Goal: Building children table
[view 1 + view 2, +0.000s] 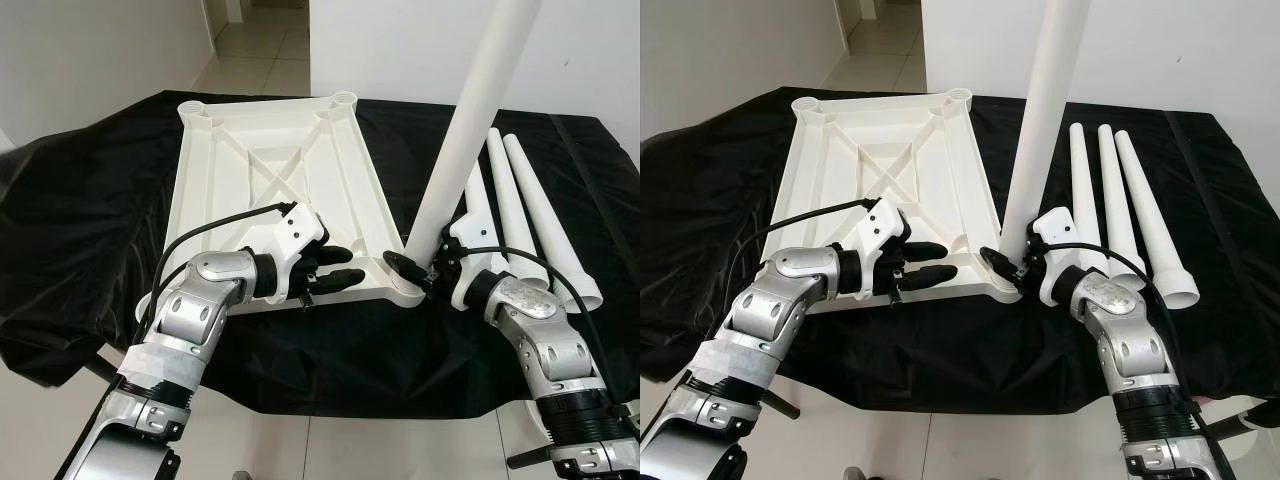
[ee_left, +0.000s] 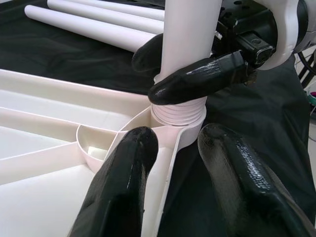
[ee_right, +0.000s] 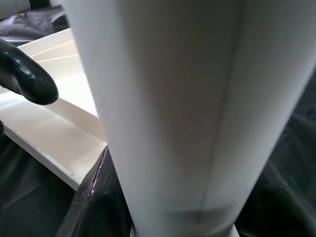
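Note:
A white children's tabletop (image 1: 270,160) lies upside down on a black-draped table. My right gripper (image 1: 418,268) is shut on a white table leg (image 1: 470,120) and holds it upright, slightly tilted. The leg's threaded end (image 2: 177,111) sits in the near right corner socket (image 1: 405,290). One of the right gripper's fingers (image 2: 197,81) wraps the leg just above the threads. My left gripper (image 1: 340,267) is open at the tabletop's near rim, just left of that socket, with one finger (image 2: 123,182) inside the rim wall and the other outside it.
Three spare white legs (image 1: 520,210) lie side by side on the black cloth (image 1: 90,200) to the right of the tabletop. The cloth's front edge hangs just below my arms. A white wall and a tiled doorway stand behind the table.

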Available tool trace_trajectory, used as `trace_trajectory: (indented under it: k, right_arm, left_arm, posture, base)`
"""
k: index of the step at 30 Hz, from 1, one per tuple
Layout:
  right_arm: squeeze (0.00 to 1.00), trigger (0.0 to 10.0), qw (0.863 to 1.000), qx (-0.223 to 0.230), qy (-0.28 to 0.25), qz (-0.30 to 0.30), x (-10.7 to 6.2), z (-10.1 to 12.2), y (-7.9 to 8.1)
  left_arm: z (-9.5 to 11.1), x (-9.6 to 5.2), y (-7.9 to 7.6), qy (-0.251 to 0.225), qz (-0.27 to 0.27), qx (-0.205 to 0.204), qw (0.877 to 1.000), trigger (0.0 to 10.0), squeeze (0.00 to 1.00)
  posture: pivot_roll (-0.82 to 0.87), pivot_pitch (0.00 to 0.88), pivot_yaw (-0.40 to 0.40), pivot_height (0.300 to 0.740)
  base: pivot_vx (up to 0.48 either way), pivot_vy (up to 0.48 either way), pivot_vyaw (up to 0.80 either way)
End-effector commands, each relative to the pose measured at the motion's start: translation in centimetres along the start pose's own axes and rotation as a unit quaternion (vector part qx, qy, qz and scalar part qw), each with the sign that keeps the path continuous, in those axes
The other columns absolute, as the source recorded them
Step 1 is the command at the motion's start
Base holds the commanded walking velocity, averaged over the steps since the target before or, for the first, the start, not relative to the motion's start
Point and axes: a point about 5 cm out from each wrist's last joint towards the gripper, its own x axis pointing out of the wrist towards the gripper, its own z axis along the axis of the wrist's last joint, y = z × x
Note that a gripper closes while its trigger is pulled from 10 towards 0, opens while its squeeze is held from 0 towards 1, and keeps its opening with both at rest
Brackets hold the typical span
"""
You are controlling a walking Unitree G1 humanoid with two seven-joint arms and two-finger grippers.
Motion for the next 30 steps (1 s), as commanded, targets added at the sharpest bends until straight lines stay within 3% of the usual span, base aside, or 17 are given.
trace_trajectory:
  k: [1,6,11,18,20,21,24,30]
  right_arm:
    - [0.00,0.0,1.000,0.014,0.023,0.004,0.1,-1.3,0.8]
    - [0.00,0.0,0.998,0.027,0.047,-0.030,0.0,-2.7,1.4]
    - [0.00,0.0,0.991,0.038,0.077,-0.107,0.0,-4.6,2.6]
    - [0.00,0.0,0.981,0.035,0.095,-0.168,0.1,-4.9,2.8]
    - [0.00,0.0,0.964,0.050,0.115,-0.236,-0.1,-5.4,2.9]
    - [0.00,0.0,0.964,0.050,0.115,-0.236,-0.1,-5.4,2.9]
    - [0.00,0.0,0.939,0.078,0.139,-0.306,-0.3,-6.0,3.6]
    - [0.00,0.0,0.924,0.105,0.166,-0.327,-0.2,-6.7,4.7]
  left_arm:
    - [-0.4,-0.1,0.1,0.010,0.032,-0.005,0.999,10.0,0.00]
    - [-0.5,-0.2,0.2,0.011,0.034,-0.006,0.999,10.0,0.00]
    - [-0.6,-0.3,0.1,0.012,0.036,-0.008,0.999,10.0,0.00]
    - [-0.6,-0.4,0.2,0.013,0.036,-0.009,0.999,10.0,0.00]
    - [-0.6,-0.3,0.2,0.013,0.036,-0.009,0.999,10.0,0.00]
    - [-0.6,-0.3,0.2,0.013,0.036,-0.009,0.999,10.0,0.00]
    - [-0.7,-0.4,0.2,0.014,0.036,-0.010,0.999,10.0,0.00]
    - [-0.7,-0.4,0.2,0.015,0.035,-0.011,0.999,10.0,0.00]
  posture:
    - [-0.09,0.102,0.063,0.740]
    - [-0.09,0.101,0.060,0.740]
    - [-0.10,0.103,0.060,0.740]
    - [-0.10,0.103,0.060,0.740]
    - [-0.10,0.106,0.061,0.740]
    - [-0.10,0.106,0.061,0.740]
    - [-0.10,0.109,0.062,0.740]
    - [-0.10,0.114,0.067,0.740]
  base:
    - [0.000,0.000,0.00]
    - [0.000,0.000,0.00]
    - [0.000,0.000,0.00]
    - [0.000,0.000,0.00]
    - [0.000,0.000,0.00]
    - [0.000,0.000,0.00]
    - [0.000,0.000,0.00]
    - [0.000,0.000,0.00]
